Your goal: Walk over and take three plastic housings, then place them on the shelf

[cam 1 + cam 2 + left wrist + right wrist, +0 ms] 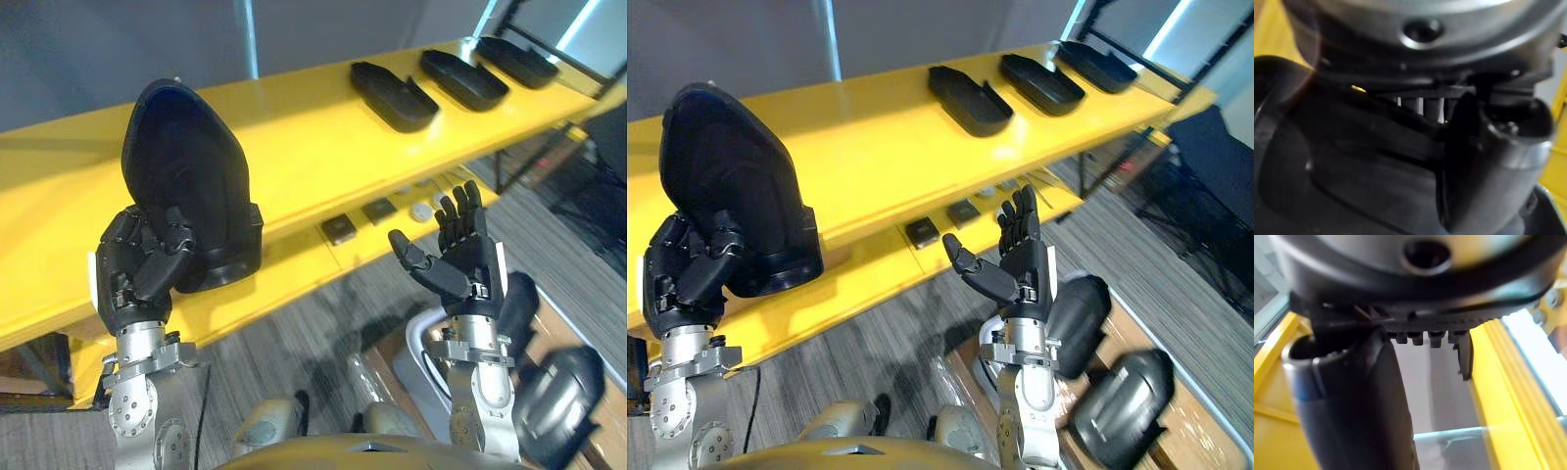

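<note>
My left hand (pixel 137 269) is shut on a black plastic housing (pixel 186 176), holding it upright in front of the yellow shelf (pixel 313 147). In the left wrist view the housing (pixel 1342 166) lies against the palm under the thumb (pixel 1488 161). Three more black housings (pixel 394 96) (pixel 463 78) (pixel 517 61) lie in a row on the shelf's top at the far right. My right hand (pixel 465 255) is raised in front of the shelf's lower level, open, fingers straight, holding nothing. In the right wrist view its thumb (pixel 1361 396) stands clear of any object.
The shelf's lower level (pixel 294 264) carries several small dark and pale parts (pixel 339 229). Down at the right, a box on the floor holds more black housings (pixel 1117 397). Grey striped carpet (pixel 294 343) lies between me and the shelf.
</note>
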Available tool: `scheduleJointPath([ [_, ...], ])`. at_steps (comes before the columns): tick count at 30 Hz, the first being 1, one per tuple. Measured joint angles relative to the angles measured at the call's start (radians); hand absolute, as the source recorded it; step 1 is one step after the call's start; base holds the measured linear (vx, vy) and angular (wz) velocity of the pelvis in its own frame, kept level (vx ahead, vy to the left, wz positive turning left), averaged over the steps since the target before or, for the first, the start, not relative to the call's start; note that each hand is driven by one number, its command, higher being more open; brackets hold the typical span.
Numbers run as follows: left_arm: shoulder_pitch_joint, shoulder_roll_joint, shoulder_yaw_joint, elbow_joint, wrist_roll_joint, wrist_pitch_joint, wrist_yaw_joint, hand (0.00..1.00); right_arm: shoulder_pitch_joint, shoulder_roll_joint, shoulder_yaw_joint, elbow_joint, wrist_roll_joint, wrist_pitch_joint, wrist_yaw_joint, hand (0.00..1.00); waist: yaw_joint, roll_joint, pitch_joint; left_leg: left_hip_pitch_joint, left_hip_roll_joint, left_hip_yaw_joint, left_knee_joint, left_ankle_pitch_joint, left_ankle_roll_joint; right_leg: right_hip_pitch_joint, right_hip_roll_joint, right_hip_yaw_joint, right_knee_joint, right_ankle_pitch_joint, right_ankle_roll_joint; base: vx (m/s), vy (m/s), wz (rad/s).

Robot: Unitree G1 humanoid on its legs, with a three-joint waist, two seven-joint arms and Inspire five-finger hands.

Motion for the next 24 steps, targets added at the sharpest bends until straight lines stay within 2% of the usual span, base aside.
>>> scheduleJointPath([
  [1, 0.013, 0.0, -0.027, -0.001, 0.001, -0.002, -0.001, 0.0, 0.03, -0.013, -0.001, -0.035, 0.003, -0.01, 0.0, 1.0, -0.007, -0.005, -0.003, 0.041, -0.026, -0.015, -0.01, -0.011, -0.015, -0.017, -0.003, 0.014, -0.068, 0.046, 0.003, 0.54, 0.047, 1.46],
  [2, 0.038, 0.0, -0.053, -0.01, 0.001, -0.003, -0.003, 0.0, 0.04, -0.033, 0.006, -0.057, 0.006, -0.019, 0.005, 1.0, -0.023, -0.017, -0.013, 0.074, -0.05, -0.013, -0.007, -0.035, -0.028, -0.016, -0.017, 0.004, -0.141, 0.138, -0.005, 0.47, 0.038, 1.31],
  [3, 0.049, 0.0, -0.062, -0.018, 0.001, -0.004, -0.004, 0.0, 0.041, -0.039, 0.009, -0.068, 0.006, -0.025, 0.011, 1.0, -0.027, -0.029, -0.021, 0.083, -0.064, -0.008, 0.002, -0.05, -0.04, -0.015, -0.023, -0.002, -0.176, 0.207, -0.018, 0.51, 0.028, 1.07],
  [4, 0.057, -0.015, -0.074, -0.027, 0.005, -0.009, -0.005, 0.0, 0.034, -0.062, 0.024, -0.091, 0.006, -0.042, 0.015, 1.0, -0.024, -0.03, -0.035, 0.088, -0.072, 0.014, 0.046, -0.098, -0.058, -0.009, -0.037, -0.028, -0.204, 0.272, -0.048, 0.53, 0.039, 0.67],
  [5, 0.064, -0.038, -0.073, -0.028, 0.024, -0.01, 0.002, 0.0, -0.002, -0.098, 0.035, -0.095, 0.004, -0.044, 0.017, 1.0, -0.02, -0.001, -0.038, 0.066, -0.045, 0.052, 0.131, -0.125, -0.094, 0.033, -0.019, -0.048, -0.239, 0.276, -0.057, 0.51, 0.057, 0.57],
  [6, 0.064, -0.042, -0.069, -0.028, 0.029, -0.01, 0.005, 0.0, -0.019, -0.111, 0.046, -0.097, 0.005, -0.044, 0.018, 1.0, -0.019, 0.0, -0.037, 0.041, -0.037, 0.08, 0.199, -0.129, -0.117, 0.058, -0.019, -0.051, -0.269, 0.275, -0.058, 0.43, 0.076, 0.4],
  [7, 0.061, -0.027, -0.064, -0.028, 0.037, -0.01, 0.007, 0.0, -0.047, -0.112, 0.056, -0.101, 0.005, -0.044, 0.019, 1.0, -0.001, -0.009, -0.032, -0.007, 0.013, 0.164, 0.317, -0.16, -0.082, 0.108, -0.012, -0.05, -0.314, 0.274, -0.059, 0.28, 0.044, 0.32],
  [8, 0.057, -0.016, -0.064, -0.028, 0.04, -0.01, 0.007, 0.0, -0.059, -0.111, 0.055, -0.103, 0.005, -0.044, 0.017, 1.0, 0.008, -0.016, -0.027, -0.022, 0.048, 0.192, 0.372, -0.177, -0.073, 0.134, -0.006, -0.05, -0.332, 0.27, -0.061, 0.32, -0.001, 0.31],
  [9, 0.051, -0.002, -0.06, -0.027, 0.044, -0.012, 0.007, 0.0, -0.085, -0.108, 0.051, -0.104, 0.003, -0.045, 0.013, 1.0, 0.018, -0.026, -0.009, -0.047, 0.129, 0.213, 0.48, -0.211, -0.096, 0.199, 0.002, -0.051, -0.362, 0.25, -0.072, 0.28, -0.008, 0.17],
  [10, 0.052, -0.005, -0.058, -0.019, 0.044, -0.013, 0.007, 0.0, -0.097, -0.11, 0.04, -0.103, -0.004, -0.057, -0.001, 1.0, 0.036, -0.021, -0.004, -0.064, 0.202, 0.221, 0.522, -0.234, -0.125, 0.244, 0.0, -0.055, -0.372, 0.233, -0.064, 0.27, 0.047, 0.11],
  [11, 0.052, -0.007, -0.055, -0.015, 0.046, -0.015, 0.007, 0.0, -0.103, -0.11, 0.033, -0.103, -0.015, -0.065, -0.007, 1.0, 0.04, -0.019, -0.005, -0.075, 0.236, 0.23, 0.512, -0.24, -0.136, 0.254, -0.008, -0.06, -0.372, 0.224, -0.059, 0.18, 0.109, 0.15],
  [12, 0.038, -0.006, -0.046, -0.002, 0.062, -0.024, 0.006, 0.0, -0.111, -0.108, 0.001, -0.104, -0.04, -0.089, -0.017, 1.0, 0.029, -0.017, -0.005, -0.103, 0.301, 0.263, 0.426, -0.239, -0.141, 0.261, -0.037, -0.077, -0.35, 0.203, -0.037, 0.16, 0.195, 0.43],
  [13, 0.015, -0.008, -0.042, 0.005, 0.071, -0.03, 0.001, 0.0, -0.112, -0.111, -0.05, -0.11, -0.054, -0.113, -0.035, 1.0, 0.007, -0.001, -0.005, -0.108, 0.358, 0.307, 0.214, -0.177, -0.14, 0.25, -0.064, -0.097, -0.296, 0.168, 0.004, 0.13, 0.201, 0.56],
  [14, 0.0, -0.006, -0.041, 0.013, 0.07, -0.037, -0.003, 0.0, -0.114, -0.107, -0.083, -0.108, -0.065, -0.122, -0.042, 1.0, -0.001, 0.002, 0.002, -0.103, 0.359, 0.336, 0.186, -0.102, -0.196, 0.244, -0.081, -0.103, -0.26, 0.144, 0.028, 0.22, 0.345, 0.52],
  [16, -0.051, 0.002, -0.037, 0.039, 0.07, -0.039, 0.001, 0.0, -0.117, -0.105, -0.191, -0.112, -0.067, -0.125, -0.052, 1.0, -0.03, -0.016, -0.004, -0.052, 0.243, 0.343, 0.085, -0.047, -0.148, 0.248, -0.179, -0.093, -0.252, 0.133, 0.039, 0.2, 0.37, 0.44],
  [18, -0.082, 0.006, -0.036, 0.039, 0.07, -0.053, 0.0, 0.0, -0.141, -0.108, -0.247, -0.112, -0.065, -0.128, -0.062, 1.0, -0.039, -0.013, -0.003, -0.049, 0.212, 0.344, 0.063, -0.04, -0.139, 0.259, -0.202, -0.084, -0.289, 0.142, 0.05, 0.12, 0.236, 0.22],
  [19, -0.105, 0.013, -0.031, 0.039, 0.07, -0.059, -0.009, 0.0, -0.165, -0.107, -0.274, -0.112, -0.059, -0.126, -0.073, 1.0, -0.049, -0.012, -0.002, -0.038, 0.198, 0.347, 0.051, -0.039, -0.138, 0.284, -0.214, -0.081, -0.334, 0.166, 0.09, 0.1, 0.159, 0.03],
  [24, -0.11, 0.014, -0.036, 0.028, 0.07, -0.059, -0.099, 0.0, -0.144, -0.068, -0.296, -0.13, -0.023, -0.114, -0.073, 1.0, -0.066, -0.011, -0.008, 0.017, 0.196, 0.359, -0.013, -0.038, -0.139, 0.319, -0.218, -0.077, -0.374, 0.186, 0.091, 0.06, 0.038, -0.1],
])
